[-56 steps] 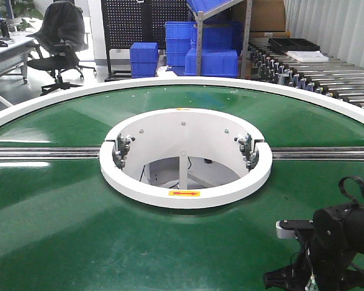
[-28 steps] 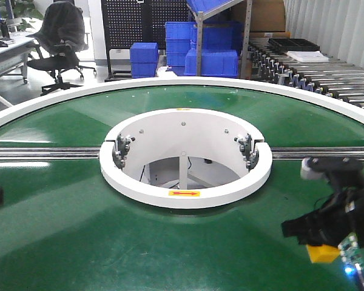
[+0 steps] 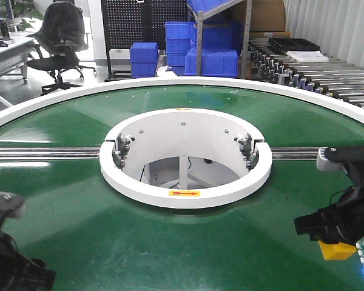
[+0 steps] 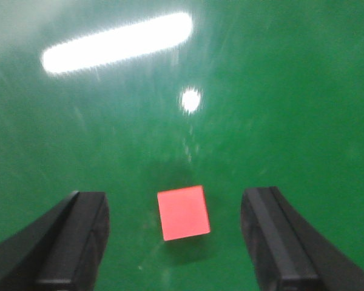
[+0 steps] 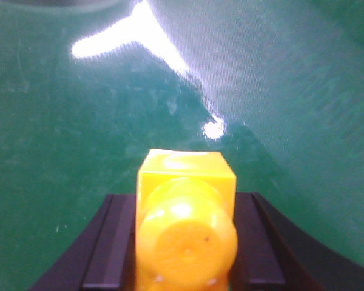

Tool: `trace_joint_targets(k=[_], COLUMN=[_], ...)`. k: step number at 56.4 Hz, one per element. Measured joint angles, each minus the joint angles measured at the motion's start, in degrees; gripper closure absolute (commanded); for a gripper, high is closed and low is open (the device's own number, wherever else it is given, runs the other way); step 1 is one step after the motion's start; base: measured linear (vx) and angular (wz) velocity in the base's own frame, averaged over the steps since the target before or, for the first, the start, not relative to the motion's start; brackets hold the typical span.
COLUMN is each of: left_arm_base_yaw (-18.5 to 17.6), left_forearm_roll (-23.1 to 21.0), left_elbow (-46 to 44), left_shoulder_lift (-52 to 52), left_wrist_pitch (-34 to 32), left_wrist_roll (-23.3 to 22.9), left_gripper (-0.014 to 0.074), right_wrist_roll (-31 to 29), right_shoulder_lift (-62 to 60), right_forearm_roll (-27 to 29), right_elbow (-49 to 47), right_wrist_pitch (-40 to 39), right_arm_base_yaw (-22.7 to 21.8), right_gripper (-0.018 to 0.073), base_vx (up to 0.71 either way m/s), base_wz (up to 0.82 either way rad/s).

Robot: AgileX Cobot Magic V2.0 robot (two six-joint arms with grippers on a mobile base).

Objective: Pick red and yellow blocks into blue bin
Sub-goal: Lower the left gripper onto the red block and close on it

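Note:
The red block (image 4: 183, 213) lies flat on the green surface, and my left gripper (image 4: 179, 242) hangs open above it with a finger well clear on each side. In the front view the left arm (image 3: 6, 257) shows, at the lower left corner. My right gripper (image 5: 185, 209) is shut on the yellow block (image 5: 185, 230), whose round stud faces the camera. From the front, that yellow block (image 3: 337, 250) hangs under the right gripper (image 3: 333, 241) above the belt at the right edge. The blue bin is out of view.
A white ring hub (image 3: 185, 195) with an open well sits in the middle of the green turntable (image 3: 79, 206). Metal rails (image 3: 42, 153) run left and right from it. Ribbed blue crates (image 3: 211, 60), a roller conveyor (image 3: 327, 73) and an office chair (image 3: 57, 42) stand beyond the far rim.
The right arm has lifted with the yellow block in its jaws. The left arm has come into the front view at the lower left.

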Motion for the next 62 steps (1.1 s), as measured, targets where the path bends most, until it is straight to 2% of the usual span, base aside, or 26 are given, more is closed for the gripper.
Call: trace_joint_targets(k=[19,36,54,62], left_arm_base_yaw=[0.0,-0.32,-2.23,-2.28], left_forearm_roll=[-0.48,-1.16,-1.16,-1.16], left_elbow=[-0.07,-0.55,-0.55,-0.55], left_shoulder_lift=[12.53,15.36,18.39,18.66], left_wrist_pitch=[-1.34,-3.08,-3.13,-2.91], left_wrist_roll=[-0.36,-0.42,-0.42,-0.42], left_gripper=[0.002,0.002,0.0023,0.0081], right_wrist_roll=[-0.07,-0.1,-0.1,-0.1], right_shoulder_lift=[0.0,0.0,0.0,0.0], right_forearm_roll=[0.0,0.0,0.0,0.0], right_elbow=[0.0,0.0,0.0,0.0], right_wrist_pitch=[0.66,0.87,1.0,1.0], right_arm_base_yaw=[0.0,0.0,0.0,0.0], right_gripper=[0.0569,0.0569,0.0569,0.0569], base_vx=[0.0,0.0,0.0,0.0], base_wz=[0.0,0.0,0.0,0.0])
